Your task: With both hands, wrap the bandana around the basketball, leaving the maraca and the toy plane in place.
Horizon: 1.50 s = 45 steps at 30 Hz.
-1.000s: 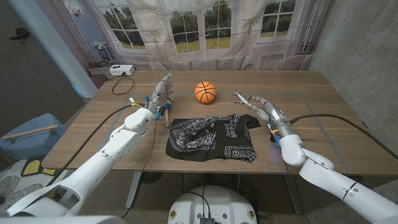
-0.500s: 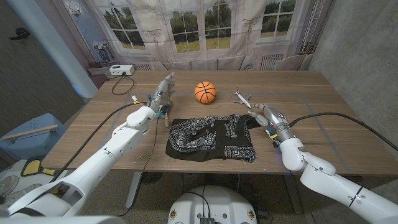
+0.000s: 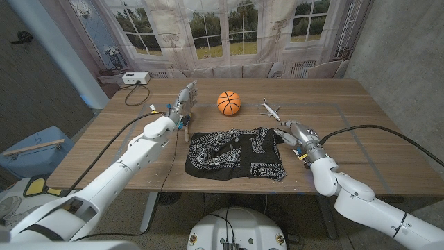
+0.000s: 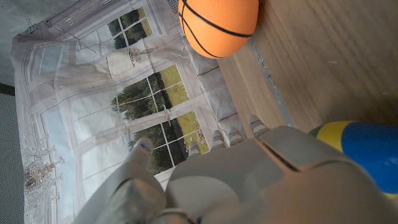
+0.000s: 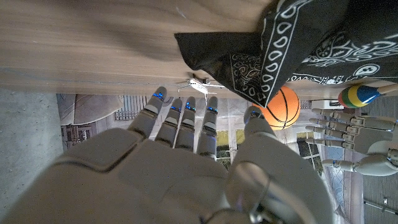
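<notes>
Two hands are working over a wooden table (image 3: pixel 361 149), and the bandana (image 3: pixel 236 154) is serving as landmark: it is lying crumpled and half-folded near the table's front edge, black with white print. Beyond it, well apart from the cloth, the basketball (image 3: pixel 229 102) is sitting untouched. Beyond the bandana's left corner the left hand (image 3: pixel 184 101) is hovering with fingers apart and gripping nothing; the ball is showing ahead of it in the left wrist view (image 4: pixel 217 25). Just off the bandana's right corner the right hand (image 3: pixel 295 132) is reaching with fingers spread, likewise unloaded; its wrist view is showing the cloth's corner (image 5: pixel 273 56) just past the fingertips (image 5: pixel 186 106). The toy plane (image 3: pixel 270 107) is standing beyond that right corner, near the right hand. The maraca (image 3: pixel 184 126) is lying beside the left hand, close to the cloth's left corner.

Judging by this, the approach step is in hand: nothing is wrapped yet. Next, the right hand should be pinching the near corner without brushing the plane, while the left brings the ball over or takes the opposite corner, clear of the maraca.
</notes>
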{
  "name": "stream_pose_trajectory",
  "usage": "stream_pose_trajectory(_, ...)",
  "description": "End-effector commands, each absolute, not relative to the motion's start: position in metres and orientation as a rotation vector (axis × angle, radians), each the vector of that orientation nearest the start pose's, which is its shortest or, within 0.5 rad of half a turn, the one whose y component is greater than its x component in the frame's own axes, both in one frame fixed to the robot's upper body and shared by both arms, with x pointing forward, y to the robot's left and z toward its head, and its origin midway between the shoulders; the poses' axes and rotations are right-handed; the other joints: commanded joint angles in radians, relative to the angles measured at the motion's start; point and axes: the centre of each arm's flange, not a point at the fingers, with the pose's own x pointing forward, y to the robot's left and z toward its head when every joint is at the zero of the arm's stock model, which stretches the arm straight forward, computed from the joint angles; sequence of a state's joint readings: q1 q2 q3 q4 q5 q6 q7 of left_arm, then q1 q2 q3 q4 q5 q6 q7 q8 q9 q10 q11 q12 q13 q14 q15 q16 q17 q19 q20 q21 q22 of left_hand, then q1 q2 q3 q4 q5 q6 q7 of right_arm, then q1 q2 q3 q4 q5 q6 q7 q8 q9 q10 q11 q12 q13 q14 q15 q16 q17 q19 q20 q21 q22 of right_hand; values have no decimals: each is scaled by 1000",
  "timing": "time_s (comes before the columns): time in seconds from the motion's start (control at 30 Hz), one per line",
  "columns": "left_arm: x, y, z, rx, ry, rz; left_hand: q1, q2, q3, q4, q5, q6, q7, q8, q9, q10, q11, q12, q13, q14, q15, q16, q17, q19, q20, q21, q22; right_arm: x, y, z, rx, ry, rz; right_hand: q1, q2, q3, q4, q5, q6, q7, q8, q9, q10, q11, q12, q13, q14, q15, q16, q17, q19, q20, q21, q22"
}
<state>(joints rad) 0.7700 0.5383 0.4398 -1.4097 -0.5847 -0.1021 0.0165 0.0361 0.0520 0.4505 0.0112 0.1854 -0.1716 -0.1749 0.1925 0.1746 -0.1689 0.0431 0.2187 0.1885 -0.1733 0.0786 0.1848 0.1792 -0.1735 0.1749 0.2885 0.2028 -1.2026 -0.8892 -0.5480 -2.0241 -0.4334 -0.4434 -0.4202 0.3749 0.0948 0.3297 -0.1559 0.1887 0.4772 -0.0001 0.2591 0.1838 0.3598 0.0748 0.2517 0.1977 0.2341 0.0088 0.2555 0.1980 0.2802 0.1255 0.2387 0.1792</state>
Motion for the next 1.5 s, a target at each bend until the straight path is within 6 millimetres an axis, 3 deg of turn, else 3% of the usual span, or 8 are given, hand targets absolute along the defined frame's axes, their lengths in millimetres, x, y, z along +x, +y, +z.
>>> stream_pose_trajectory(0.03,662,246,10,88,-524,-275,1,6,-2,4,8,-22,7,-3,4,-65,5,-3,4,-122,8,-1,2,-69,10,-1,1,514,-228,-115,-1306,-518,-200,-2,-6,-3,4,-3,18,2,7,5,14,0,7,5,13,-1,5,4,9,-1,3,5)
stream_pose_trajectory(0.43,663,251,11,85,-525,-274,2,7,-3,5,9,-24,8,-5,4,-68,3,-5,5,-123,8,0,2,-72,11,-3,2,519,-219,-115,-1376,-415,-184,52,-2,18,-16,4,23,-5,-3,6,5,-13,-7,4,6,-15,-7,0,13,-2,-2,4)
stream_pose_trajectory(0.63,664,252,10,85,-521,-278,3,8,-3,5,9,-24,8,-5,4,-69,4,-5,5,-124,7,0,2,-71,10,-3,2,513,-224,-110,-1324,-423,-117,-24,-49,-30,27,0,-13,-12,-35,7,-24,6,-27,6,-21,4,-20,12,-4,5,-15,5)
stream_pose_trajectory(0.83,666,252,11,87,-524,-284,3,9,-2,6,9,-24,9,-5,4,-70,3,-6,5,-124,7,0,2,-72,12,-4,2,506,-216,-112,-1420,-415,-188,-54,-85,-57,32,4,-36,-4,-50,7,-44,-1,-37,7,-33,5,-27,14,-10,9,-20,6)
stream_pose_trajectory(0.97,666,252,11,87,-524,-289,4,10,-2,6,9,-24,9,-5,4,-69,4,-5,5,-125,7,0,2,-72,12,-5,2,507,-211,-116,-1470,-421,-245,56,-72,-17,-17,32,-56,-29,-56,8,-51,-26,-42,7,-26,-16,-32,6,10,0,-17,4)
stream_pose_trajectory(1.17,665,253,11,87,-524,-287,4,11,-2,7,9,-24,8,-5,4,-71,3,-6,5,-125,8,0,2,-70,11,-5,2,513,-204,-123,-1499,-434,-233,136,-75,7,-30,46,-88,-41,-64,8,-70,-44,-50,8,-23,-26,-35,3,29,-7,-15,4)
stream_pose_trajectory(1.27,664,254,10,86,-523,-283,4,11,-2,7,9,-24,8,-5,4,-71,3,-6,5,-124,8,1,2,-68,11,-4,2,515,-200,-126,-1489,-481,-247,246,-66,42,-32,61,-59,-47,-49,9,-44,-56,-41,8,2,-46,-31,0,69,-23,-6,4)
stream_pose_trajectory(1.5,661,256,7,87,-514,-276,4,11,-3,7,9,-26,7,-6,4,-72,4,-6,5,-126,8,0,2,-68,11,-5,2,517,-197,-131,-1369,-655,-266,420,18,68,-2,56,256,-30,49,15,135,-114,-7,9,143,-121,28,21,174,-64,15,7)
